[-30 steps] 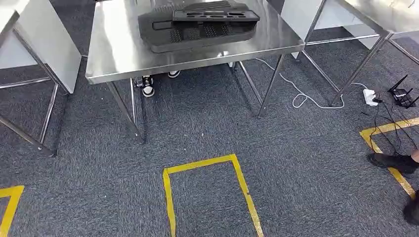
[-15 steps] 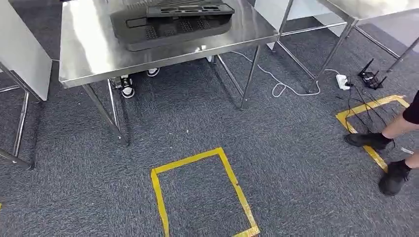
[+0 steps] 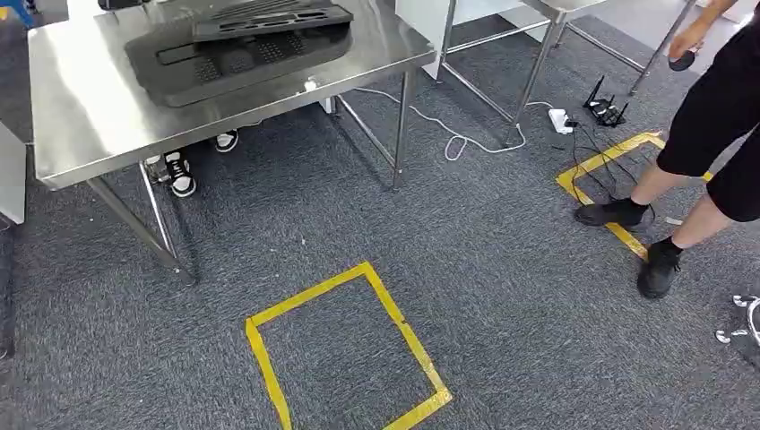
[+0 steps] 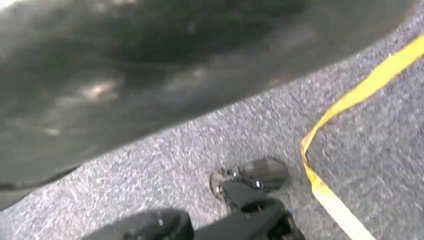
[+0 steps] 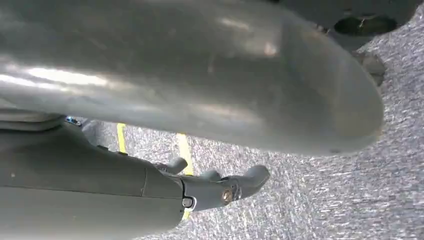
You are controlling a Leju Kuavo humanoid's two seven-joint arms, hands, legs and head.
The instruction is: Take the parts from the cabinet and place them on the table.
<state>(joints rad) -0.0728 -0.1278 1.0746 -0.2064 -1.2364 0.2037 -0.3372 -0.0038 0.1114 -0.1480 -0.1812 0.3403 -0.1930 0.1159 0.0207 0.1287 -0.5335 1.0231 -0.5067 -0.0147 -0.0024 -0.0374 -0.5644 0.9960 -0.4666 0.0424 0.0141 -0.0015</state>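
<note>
Two black plastic parts (image 3: 237,49) sit stacked on the steel table (image 3: 81,116), far left in the head view. The lower one is a wide, flat moulded panel with rounded corners, shallow recesses and patches of small perforations; the upper one is narrower, ribbed with slots, and lies tilted across the lower one's far edge. Both are matte and dark against the table's shiny brushed top. The table stands on thin round steel legs.

Floor is grey short-pile carpet (image 3: 502,269). One full rectangle of yellow tape (image 3: 345,345) lies near centre, and one more taped outline (image 3: 605,161) is at the right. One white cable (image 3: 457,134) runs in a loop to a white power strip (image 3: 562,120), with a black router (image 3: 605,109) with antennas just beside it.

One person (image 3: 708,134) in black shorts and black shoes stands at the right. One pair of black-and-white sneakers (image 3: 179,166) shows under the table.

Left hand (image 4: 240,200): dark fingers hang above the carpet, holding nothing, but blur makes it unclear whether they are apart or curled. Right hand (image 5: 220,187): grey fingers extended, apart, nothing held, above the carpet.
</note>
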